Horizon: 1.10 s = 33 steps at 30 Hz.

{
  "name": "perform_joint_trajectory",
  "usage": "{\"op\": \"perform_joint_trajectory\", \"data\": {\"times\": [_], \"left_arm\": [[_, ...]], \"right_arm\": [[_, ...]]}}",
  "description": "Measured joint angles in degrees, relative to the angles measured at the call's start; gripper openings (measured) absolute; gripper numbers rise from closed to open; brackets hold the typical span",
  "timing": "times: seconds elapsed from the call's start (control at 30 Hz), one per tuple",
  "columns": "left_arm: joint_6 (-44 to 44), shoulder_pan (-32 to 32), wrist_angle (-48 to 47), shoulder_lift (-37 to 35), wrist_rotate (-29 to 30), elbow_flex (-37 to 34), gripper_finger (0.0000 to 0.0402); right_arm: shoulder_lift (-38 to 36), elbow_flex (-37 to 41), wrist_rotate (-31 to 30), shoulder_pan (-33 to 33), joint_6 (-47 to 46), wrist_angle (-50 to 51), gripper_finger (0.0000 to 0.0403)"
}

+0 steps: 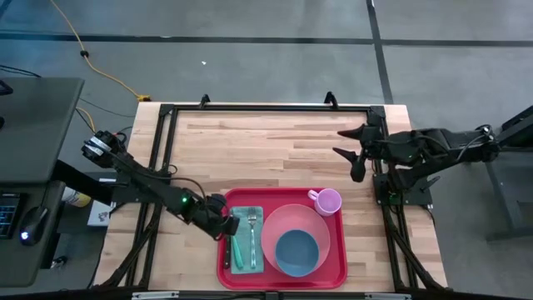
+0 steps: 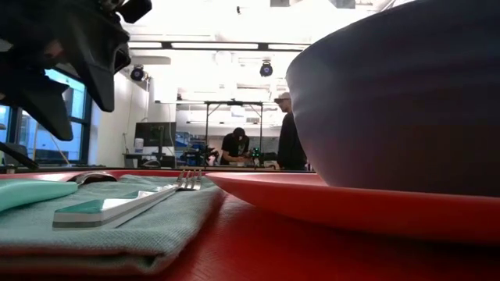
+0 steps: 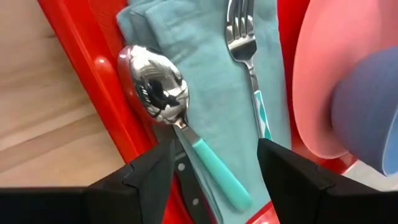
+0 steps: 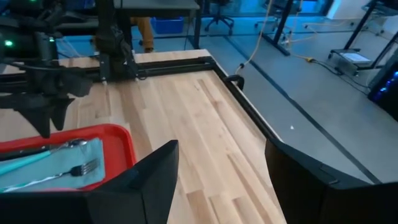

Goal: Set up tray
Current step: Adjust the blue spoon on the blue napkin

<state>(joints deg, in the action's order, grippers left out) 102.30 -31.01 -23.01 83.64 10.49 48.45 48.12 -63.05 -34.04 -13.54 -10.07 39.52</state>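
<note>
Fingers of the left gripper (image 1: 226,228) stand apart over the left edge of the tray (image 1: 337,268), holding nothing; in the left wrist view the two dark fingers (image 3: 149,180) frame the turquoise handle of a spoon (image 3: 171,106) that lies between them on a folded teal napkin (image 3: 211,74). The spoon's shiny bowl rests against the tray's raised red rim (image 3: 81,56). Just beside the spoon on the same napkin lies a fork (image 3: 245,43) with its tines pointing away from the gripper. A dark knife handle (image 3: 186,186) shows under the spoon's stem near the rim.

Further right on the tray sits a round pink plate (image 1: 321,223) carrying a blue bowl (image 1: 297,252), and a small lilac cup (image 1: 327,201) stands at the tray's far right corner, touching the plate's edge. The tray itself lies at the near edge of the wooden table (image 1: 266,146), about midway across it.

The right gripper (image 1: 351,150) hangs open and empty over the bare wood near the table's right side, well apart from the tray.

In the low view people (image 2: 289,140) stand in the room behind the table
</note>
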Motion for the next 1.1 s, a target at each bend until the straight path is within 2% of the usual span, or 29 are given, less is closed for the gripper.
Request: {"op": "perform_joint_trajectory", "data": {"times": [0.2, 0.33, 0.53, 0.8, 0.97, 1.1], "left_arm": [[0.31, 0.42, 1.36, 0.28, -2.14, 0.0, 0.0262], [0.59, 0.37, 4.83, 2.98, -2.92, -0.04, 0.0262], [0.55, 1.08, 5.54, 9.78, -4.06, 5.39, 0.0262], [0.46, 1.77, -8.53, 16.77, -10.48, 17.22, 0.0262], [0.46, 1.77, -22.15, 19.72, -11.49, 25.07, 0.0262], [0.42, 1.77, -24.27, 20.48, -11.44, 29.43, 0.0262]], "right_arm": [[0.0, 0.0, 2.14, 0.0, -0.21, 0.05, 0.0218], [0.02, 0.02, 3.39, 0.0, -0.27, 0.07, 0.0218], [-0.25, 0.11, 4.72, 0.0, -0.17, 0.09, 0.0218], [-0.31, 0.11, 6.84, 0.0, -0.14, 0.08, 0.0218], [-0.28, 0.11, 7.67, 0.0, -0.13, 0.48, 0.0218], [-0.24, 0.11, 8.08, 0.0, 0.03, 0.46, 0.0218]]}}
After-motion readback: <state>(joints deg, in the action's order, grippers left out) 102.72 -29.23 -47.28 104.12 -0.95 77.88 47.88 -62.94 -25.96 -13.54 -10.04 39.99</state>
